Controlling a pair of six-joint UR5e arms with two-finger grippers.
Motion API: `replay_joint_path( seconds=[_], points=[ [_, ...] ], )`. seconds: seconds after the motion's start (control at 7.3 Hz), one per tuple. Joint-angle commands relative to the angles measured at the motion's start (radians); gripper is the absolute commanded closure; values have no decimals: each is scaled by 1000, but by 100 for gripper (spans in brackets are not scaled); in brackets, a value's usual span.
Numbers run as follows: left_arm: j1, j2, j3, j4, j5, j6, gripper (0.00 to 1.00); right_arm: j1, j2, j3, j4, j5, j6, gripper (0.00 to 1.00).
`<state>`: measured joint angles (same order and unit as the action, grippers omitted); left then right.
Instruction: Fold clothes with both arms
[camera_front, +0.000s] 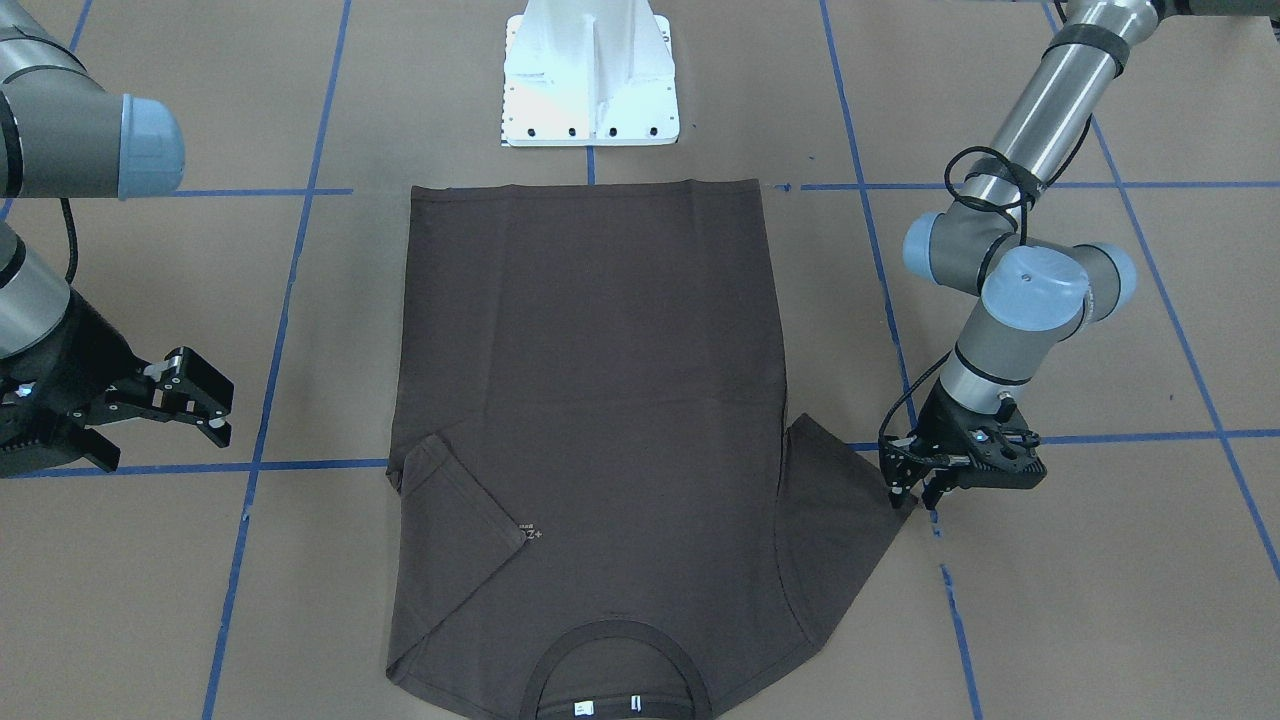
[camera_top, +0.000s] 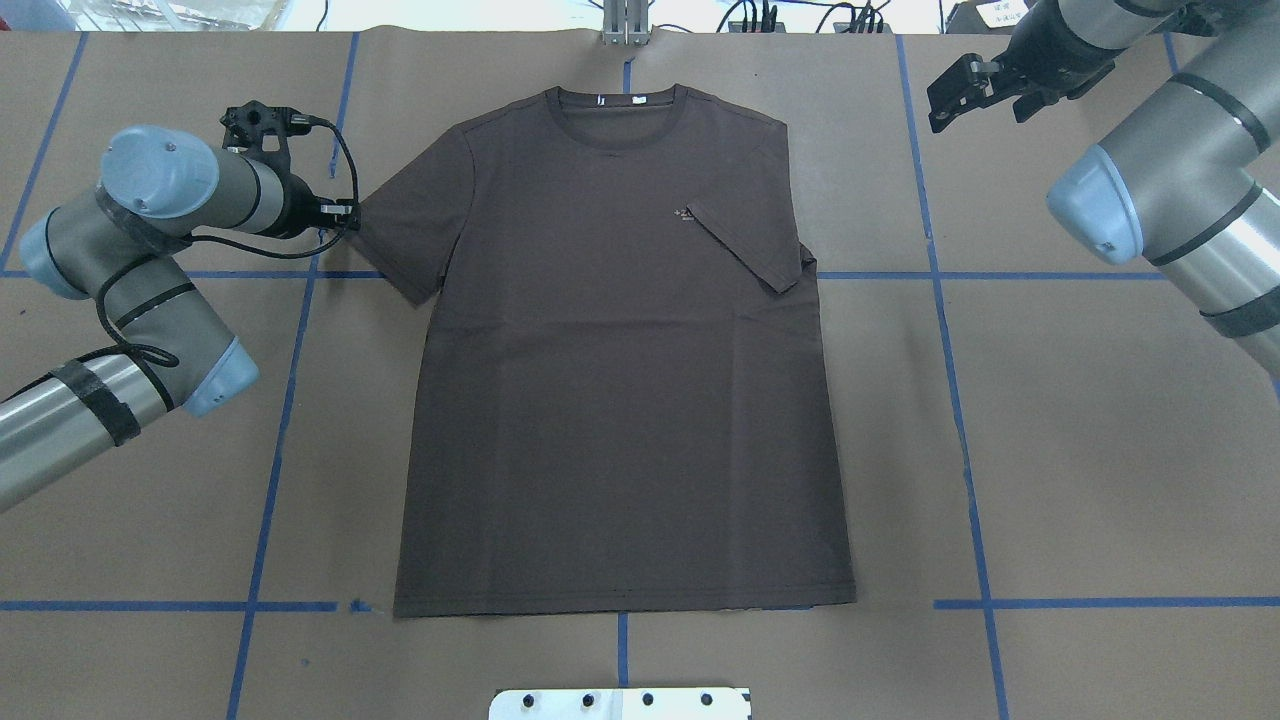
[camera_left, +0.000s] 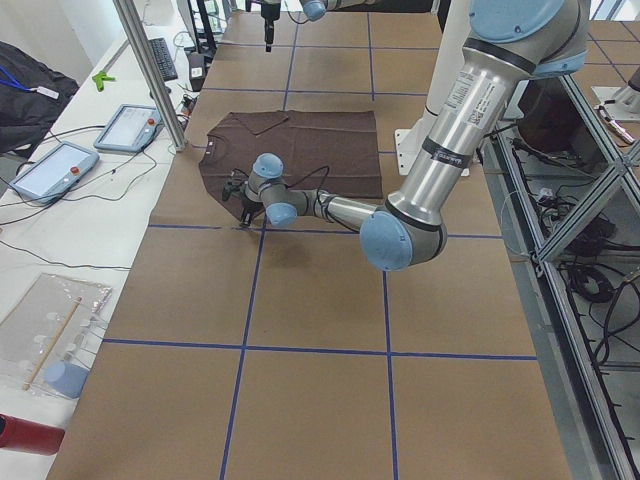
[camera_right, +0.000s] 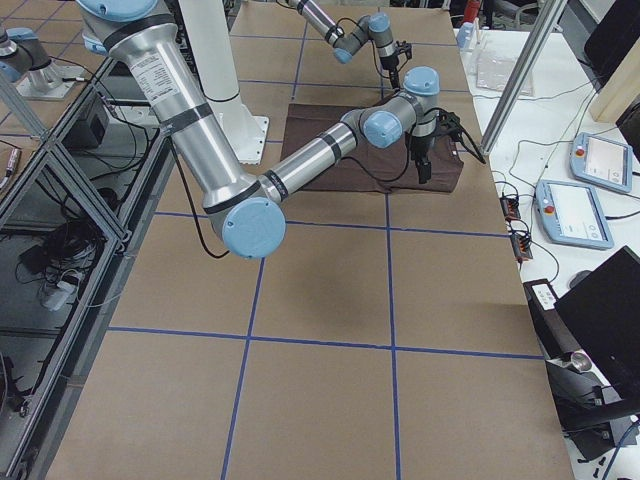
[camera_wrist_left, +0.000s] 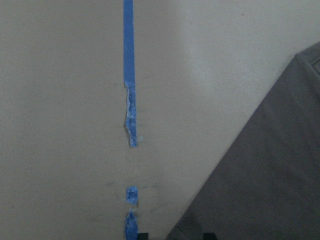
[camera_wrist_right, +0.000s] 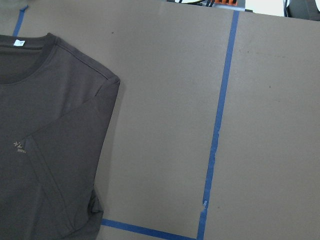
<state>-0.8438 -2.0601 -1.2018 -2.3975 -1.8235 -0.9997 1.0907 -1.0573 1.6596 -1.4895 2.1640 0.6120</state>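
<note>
so we've got the t-shirt (camera_top: 620, 380) flat on the bench (camera_top: 1100, 450), one sleeve (camera_top: 745, 250) folded in. left pincer (camera_front: 913, 495) sits at its other sleeve (camera_top: 400, 240) tip, jaws parted, gripping nothing; right pincer (camera_front: 222, 410) hangs well off the shirt, wide open, empty.

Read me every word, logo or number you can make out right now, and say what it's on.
"+Z": pale chest logo on the T-shirt, partly covered by the folded sleeve; the smaller line under it is too blurred to read.
White neck tags: print too small to read.
Label strip on the left arm: too small to read.
</note>
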Motion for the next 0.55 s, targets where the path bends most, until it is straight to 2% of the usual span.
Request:
replay_joint_path(
  seconds=[0.0, 0.14, 0.27, 0.41],
  points=[
    [0, 0, 1, 0, 1, -7, 75, 0, -6, 6, 0, 0, 0, 0],
    [2, 0, 1, 0, 1, -8, 79, 0, -9, 6, 0, 0, 0, 0],
    [2, -2, -1, 0, 3, -11, 92, 0, -9, 12, 0, 0, 0, 0],
    [2, -2, -2, 0, 3, -13, 100, 0, -10, 14, 0, 0, 0, 0]
  ],
)
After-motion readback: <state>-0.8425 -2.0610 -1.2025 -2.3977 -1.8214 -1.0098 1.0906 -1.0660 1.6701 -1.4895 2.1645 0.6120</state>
